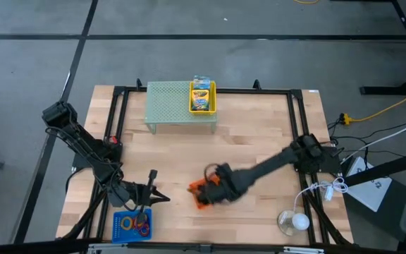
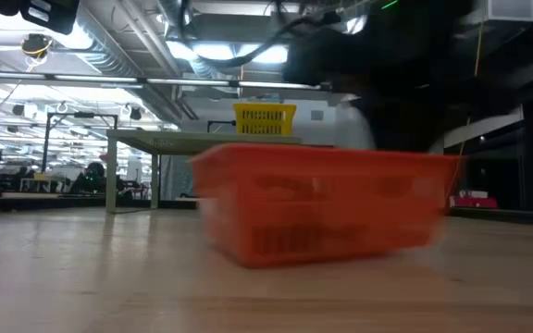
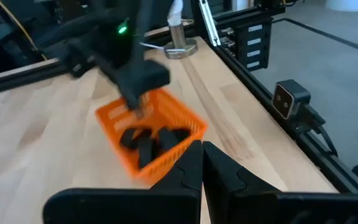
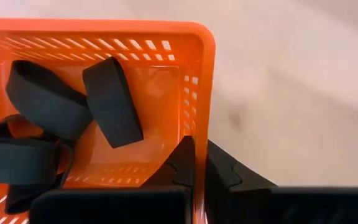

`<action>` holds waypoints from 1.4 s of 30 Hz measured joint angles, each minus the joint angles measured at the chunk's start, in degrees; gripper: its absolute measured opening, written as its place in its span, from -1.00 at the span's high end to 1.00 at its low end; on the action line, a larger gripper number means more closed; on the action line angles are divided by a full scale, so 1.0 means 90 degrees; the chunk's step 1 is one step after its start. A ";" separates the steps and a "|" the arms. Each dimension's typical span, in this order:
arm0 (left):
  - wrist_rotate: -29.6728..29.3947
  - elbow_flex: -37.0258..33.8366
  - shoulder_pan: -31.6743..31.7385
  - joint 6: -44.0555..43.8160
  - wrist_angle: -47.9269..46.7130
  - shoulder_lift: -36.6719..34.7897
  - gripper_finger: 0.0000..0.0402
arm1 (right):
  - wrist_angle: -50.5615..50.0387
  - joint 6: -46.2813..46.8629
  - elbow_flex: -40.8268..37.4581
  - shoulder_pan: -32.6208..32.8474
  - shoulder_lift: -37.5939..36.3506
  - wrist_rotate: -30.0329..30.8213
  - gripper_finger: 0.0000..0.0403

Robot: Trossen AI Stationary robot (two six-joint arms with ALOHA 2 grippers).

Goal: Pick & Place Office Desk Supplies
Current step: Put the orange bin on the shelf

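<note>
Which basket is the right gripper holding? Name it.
The orange basket, mid-table with black clips inside. The blue basket sits by the left gripper; the yellow basket rides the riser.

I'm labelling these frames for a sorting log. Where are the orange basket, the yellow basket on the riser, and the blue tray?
orange basket [image 3: 166,115]: left wrist view, far rim of the basket.
yellow basket [image 1: 213,99]: high view, right wall.
blue tray [image 1: 118,227]: high view, left rim.

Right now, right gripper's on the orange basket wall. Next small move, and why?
Probably lift a little and check the grip. The right gripper is shut on the rim of the orange basket, which holds loose black clips and sits mid-table; a thin-wall pinch could slip. The left gripper waits shut near the blue basket.
</note>
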 joint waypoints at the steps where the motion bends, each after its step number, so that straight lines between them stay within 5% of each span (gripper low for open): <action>1: -0.0045 0.0000 -0.0007 0.0003 -0.0002 0.0000 0.98 | 0.0155 -0.0268 0.0000 -0.0169 0.0000 0.0007 0.96; 8: -0.0214 0.0000 -0.0122 0.0159 -0.0101 0.0000 0.98 | 0.1091 -0.1672 0.0000 -0.1042 0.0000 0.0104 0.97; 17: -0.0533 0.0000 -0.0173 -0.0057 -0.0528 0.0001 0.98 | 0.1169 -0.2055 -0.0002 -0.1225 -0.0017 -0.0119 0.92; 30: -0.0523 0.0000 -0.0176 -0.0071 -0.0515 0.0000 0.98 | 0.0770 -0.2218 0.0499 -0.1076 -0.0392 0.0147 0.31; 36: -0.0468 -0.0002 -0.0196 -0.0148 -0.0567 0.0000 0.98 | -0.0256 -0.2257 0.1589 -0.0751 -0.0662 0.1148 0.07; 42: -0.0322 -0.0002 -0.0019 -0.0491 -0.0847 0.0000 0.98 | -0.0329 -0.3640 0.2864 0.0119 -0.0865 0.3295 0.01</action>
